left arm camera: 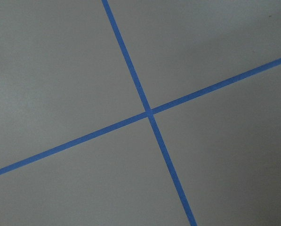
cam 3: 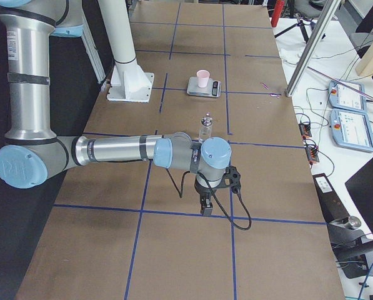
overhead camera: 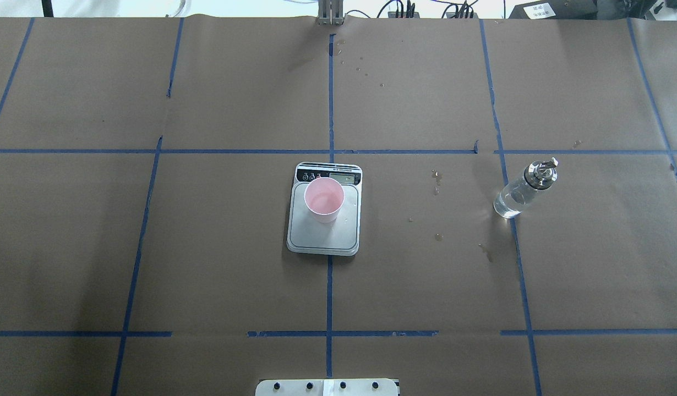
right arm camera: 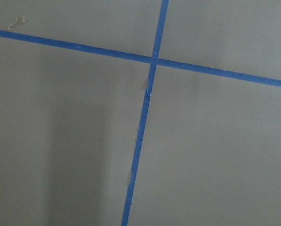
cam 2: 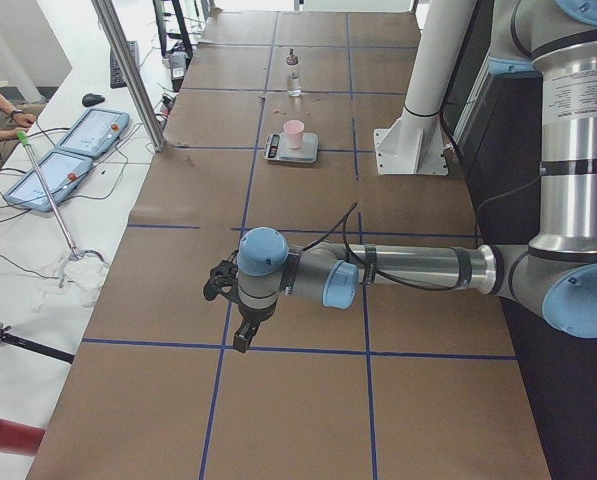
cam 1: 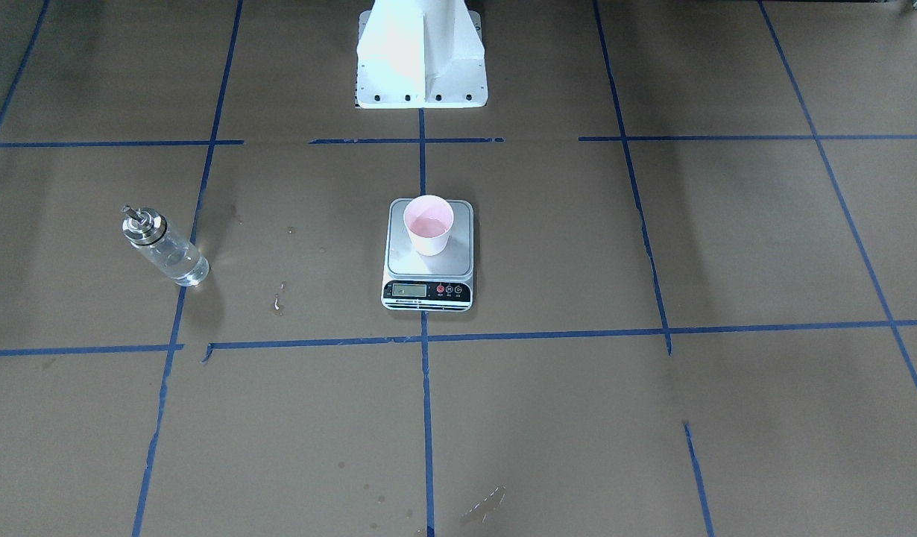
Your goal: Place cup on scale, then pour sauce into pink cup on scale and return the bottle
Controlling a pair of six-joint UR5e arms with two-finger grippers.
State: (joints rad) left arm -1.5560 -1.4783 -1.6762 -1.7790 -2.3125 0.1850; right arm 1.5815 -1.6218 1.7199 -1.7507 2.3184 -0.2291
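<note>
Our right claw (cam 3: 205, 210) hangs pointing down over the bare table (cam 1: 652, 418), well apart from everything, and our left claw (cam 2: 244, 342) does the same at the other end. Both show only in the side views, so we cannot tell if their fingers are apart or together. The bottle (cam 1: 165, 247) stands upright on the right arm's side, well to the right of the scale (overhead camera: 323, 239) in the overhead view, and it is partly filled with clear sauce (cam 1: 179, 265). The cup (cam 1: 429, 224) stands on the scale, toward the far part by the display. We judge that the placing is done. The cup seems to hold a little sauce, but we cannot be sure, so the pouring may be the step now. For this we should close the right claw around the glass body under the collar, carry the bottle upright, bring the spout (overhead camera: 549, 164) just over the cup's rim and tilt slowly. Drops (overhead camera: 436, 181) lie on the table between scale and bottle, so a spill is a real risk.
</note>
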